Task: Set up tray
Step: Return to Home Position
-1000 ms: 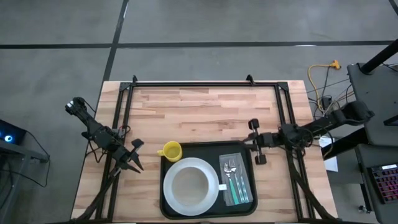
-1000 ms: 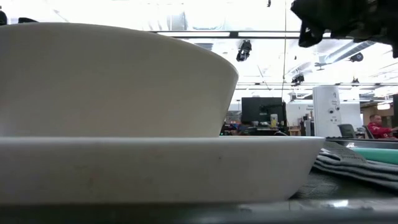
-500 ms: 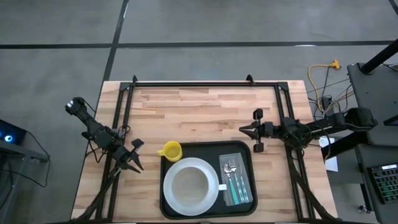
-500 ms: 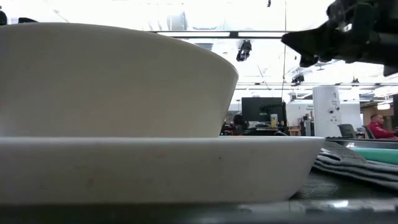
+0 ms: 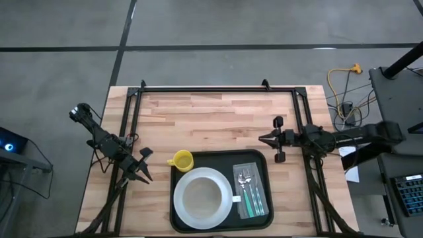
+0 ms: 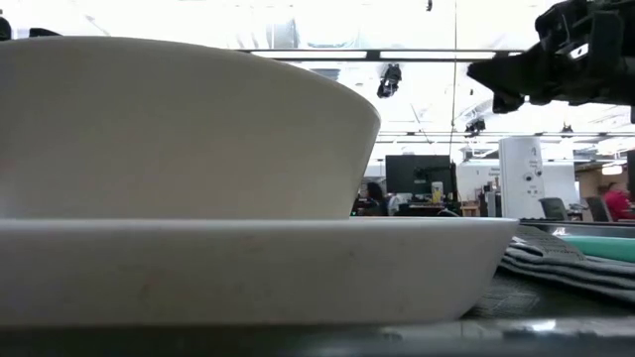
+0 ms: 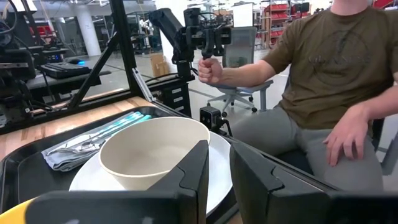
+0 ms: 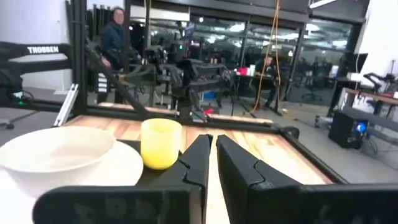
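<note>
Sitting at the counter's [image 5: 218, 112] near edge, the tray [image 5: 211, 160] holds a plate [image 5: 227, 210], bowl [image 5: 201, 198], cutlery [image 5: 250, 192] and yellow cup [image 5: 181, 160], with the left gripper [image 5: 147, 176] just left of it and the right gripper [image 5: 262, 139] beyond its far-right corner, the left slightly open and the right pinched closed.

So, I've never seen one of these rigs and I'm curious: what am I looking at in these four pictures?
It's a robot with two dark arms at a wooden table. One camera looks straight down, one sits at table height, and one rides on each wrist. The left gripper waits left of the black tray; the right gripper hovers just beyond its far right corner. Both hold nothing. On the tray sit a white plate carrying a bowl, a yellow cup, and a napkin with cutlery.
</note>
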`<move>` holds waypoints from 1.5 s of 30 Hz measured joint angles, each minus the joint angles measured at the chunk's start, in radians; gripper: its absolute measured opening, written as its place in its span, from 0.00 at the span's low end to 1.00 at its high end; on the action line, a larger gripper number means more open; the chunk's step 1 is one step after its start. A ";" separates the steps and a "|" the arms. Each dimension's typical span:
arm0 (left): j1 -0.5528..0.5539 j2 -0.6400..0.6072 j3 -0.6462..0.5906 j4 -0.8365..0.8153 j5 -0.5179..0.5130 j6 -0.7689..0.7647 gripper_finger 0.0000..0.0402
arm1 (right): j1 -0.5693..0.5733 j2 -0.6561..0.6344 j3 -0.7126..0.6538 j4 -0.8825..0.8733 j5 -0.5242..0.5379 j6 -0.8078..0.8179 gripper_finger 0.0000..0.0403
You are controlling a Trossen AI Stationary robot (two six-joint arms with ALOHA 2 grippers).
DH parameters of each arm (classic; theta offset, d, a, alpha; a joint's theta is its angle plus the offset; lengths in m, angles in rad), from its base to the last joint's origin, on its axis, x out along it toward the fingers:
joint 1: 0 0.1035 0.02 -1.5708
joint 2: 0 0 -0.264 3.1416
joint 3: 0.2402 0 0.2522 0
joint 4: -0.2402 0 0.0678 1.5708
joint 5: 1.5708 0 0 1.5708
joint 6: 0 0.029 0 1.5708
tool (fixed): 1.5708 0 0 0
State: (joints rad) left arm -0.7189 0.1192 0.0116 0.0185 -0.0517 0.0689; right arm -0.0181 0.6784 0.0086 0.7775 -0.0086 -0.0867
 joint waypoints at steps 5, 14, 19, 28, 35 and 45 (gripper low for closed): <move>0.000 0.000 0.000 0.000 0.000 0.000 0.12 | 0.000 -0.131 0.000 -0.145 0.000 0.006 0.06; 0.000 0.000 0.000 0.000 0.000 0.000 0.12 | 0.000 -0.335 0.000 -0.426 0.000 -0.002 0.06; 0.000 0.000 0.000 0.000 0.000 0.000 0.12 | 0.000 -0.446 0.000 -0.555 -0.007 0.001 0.06; 0.000 0.000 0.000 0.000 0.000 0.000 0.12 | 0.000 -0.650 0.001 -0.760 -0.027 -0.002 0.06; 0.000 0.000 0.000 0.000 0.000 0.000 0.12 | 0.001 -0.665 0.008 -0.772 -0.098 0.007 0.06; 0.000 0.000 0.000 0.000 0.000 0.000 0.12 | 0.000 -0.630 0.009 -0.775 -0.097 -0.003 0.06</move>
State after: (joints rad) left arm -0.7189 0.1192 0.0116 0.0188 -0.0516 0.0689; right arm -0.0177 0.0486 0.0174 0.0026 -0.1057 -0.0898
